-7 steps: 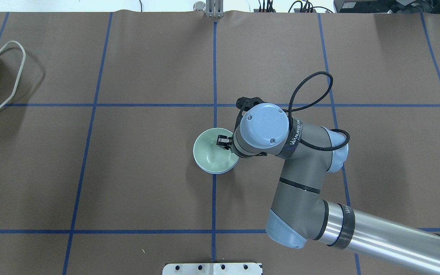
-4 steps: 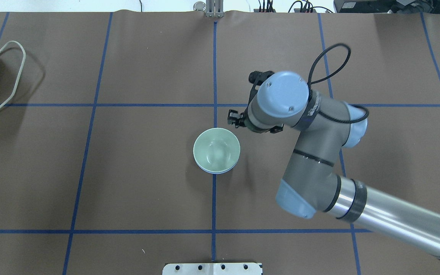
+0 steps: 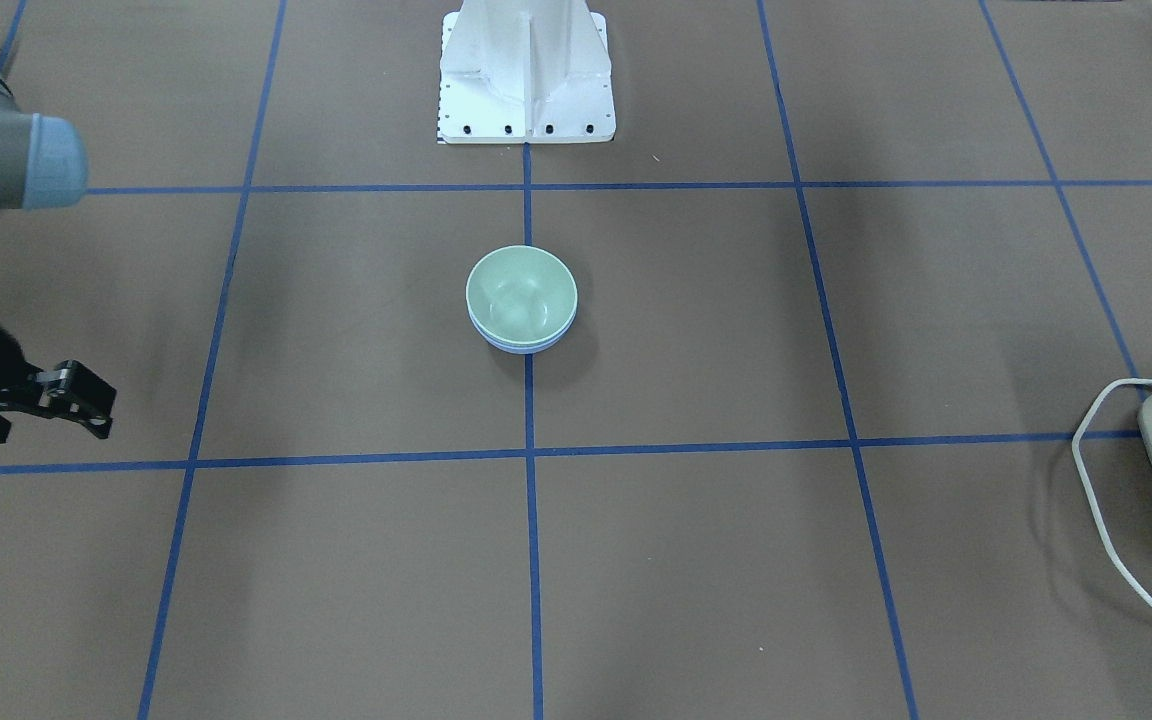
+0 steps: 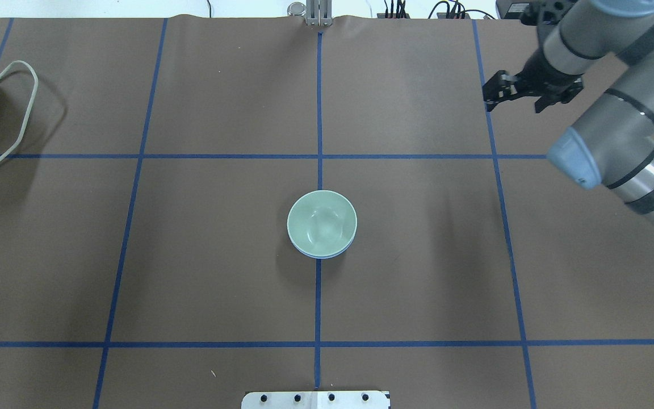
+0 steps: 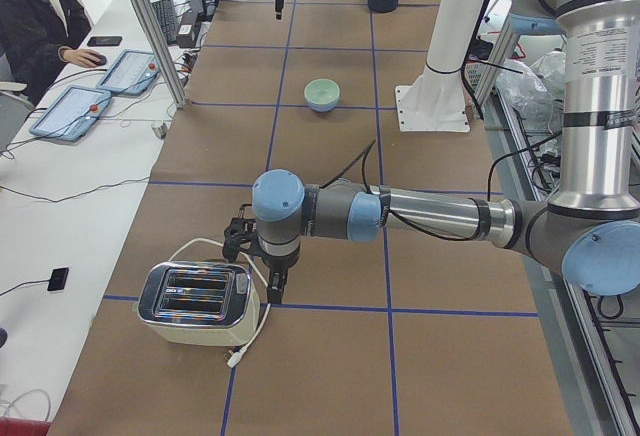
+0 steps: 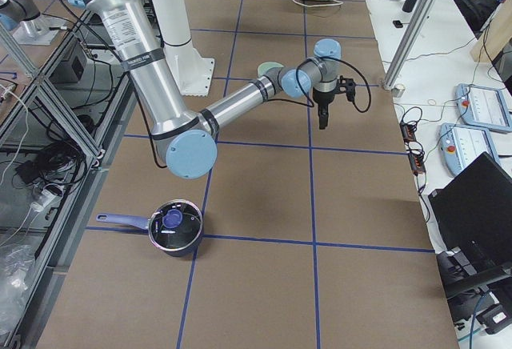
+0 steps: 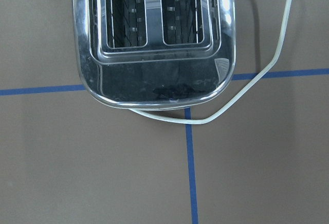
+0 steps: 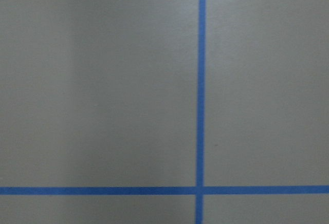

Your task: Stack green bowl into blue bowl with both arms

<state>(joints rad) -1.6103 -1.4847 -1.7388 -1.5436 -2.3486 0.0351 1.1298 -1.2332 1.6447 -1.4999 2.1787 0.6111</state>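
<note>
**Already stacked, both jaws away**

Now the green bowl [image 4: 321, 220] sits nested upright inside the blue bowl [image 4: 306, 251] at the middle of the desk, well apart from every edge. My right gripper [image 4: 494, 91] hangs toward the far right corner, jaws spread and holding nothing. My left gripper [image 5: 271, 291] hangs at the left edge, just beside the toaster [image 5: 195, 304]; how its jaws stand I cannot tell.

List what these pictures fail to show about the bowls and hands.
- blue bowl: overhead and front views show only a thin rim; the green bowl nested in it covers the rest.
- left hand: seen only in the left side view, by the toaster; finger gap unclear.
- right hand: side-on in overhead and front views; open, but exact finger gap unreadable.
</note>
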